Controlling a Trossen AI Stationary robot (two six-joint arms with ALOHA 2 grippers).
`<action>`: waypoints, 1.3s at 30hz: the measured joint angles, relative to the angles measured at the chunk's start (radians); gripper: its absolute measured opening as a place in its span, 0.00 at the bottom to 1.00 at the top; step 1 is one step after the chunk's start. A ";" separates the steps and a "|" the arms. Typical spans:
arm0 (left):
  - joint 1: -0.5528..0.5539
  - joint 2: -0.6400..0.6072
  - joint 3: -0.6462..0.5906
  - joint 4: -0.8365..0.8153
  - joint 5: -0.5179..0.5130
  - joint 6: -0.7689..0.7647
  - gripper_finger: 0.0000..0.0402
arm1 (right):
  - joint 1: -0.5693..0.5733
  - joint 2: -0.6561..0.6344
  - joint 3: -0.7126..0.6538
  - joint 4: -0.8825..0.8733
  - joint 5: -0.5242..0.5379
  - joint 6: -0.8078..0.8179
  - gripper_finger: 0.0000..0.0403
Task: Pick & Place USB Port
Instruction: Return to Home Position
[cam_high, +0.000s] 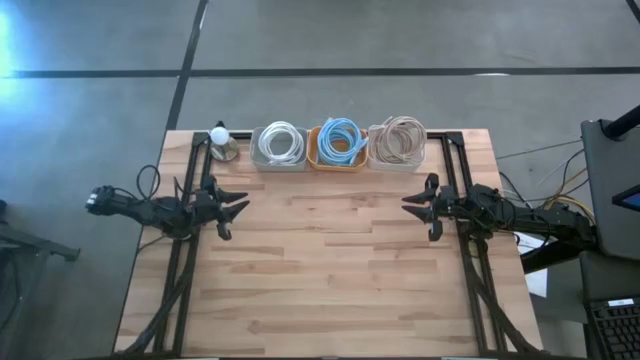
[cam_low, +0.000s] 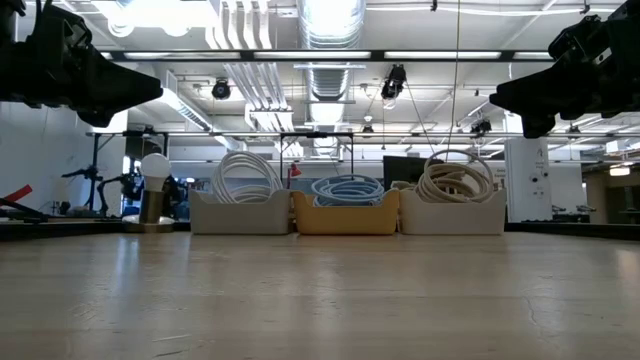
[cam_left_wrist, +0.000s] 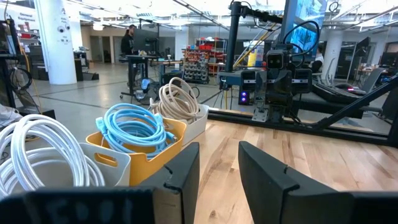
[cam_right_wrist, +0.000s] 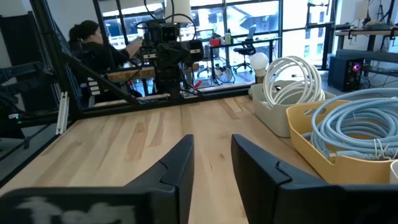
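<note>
Three bins line the table's (cam_high: 330, 260) far edge at 12 o'clock, and every cable in view already lies in one of them. The light brown charger cables (cam_high: 398, 138) are coiled inside the white bin (cam_low: 452, 218), the one nearest 1 o'clock. Beside it, touching or nearly so, the orange bin (cam_high: 338, 163) holds blue cables (cam_high: 340, 138), and the pale bin (cam_high: 279, 165) towards 11 o'clock holds white cables (cam_high: 280, 142). A small bulb-topped stand (cam_high: 219, 136) sits just beyond that bin. No loose cable shows anywhere on the wood, so the sorting looks finished.

The left gripper (cam_high: 240, 204) hangs at 9 o'clock, above the table and well apart from the bins, its fingers parted with nothing between them. The right gripper (cam_high: 410, 206) mirrors it at 3 o'clock, likewise spread and empty. Both face each other across the bare middle. All that seems left is for the arms to settle at their rest pose, which they look close to or already at.
</note>
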 joint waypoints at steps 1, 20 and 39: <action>0.000 0.000 0.000 0.000 0.000 0.000 0.29 | 0.000 0.000 0.000 0.000 0.000 0.000 0.25; 0.000 0.000 0.000 0.000 0.000 0.000 0.29 | 0.000 0.000 0.000 0.000 0.000 0.000 0.19; 0.000 0.000 0.000 0.000 0.000 0.000 0.29 | 0.000 0.000 0.000 0.000 0.000 0.000 0.24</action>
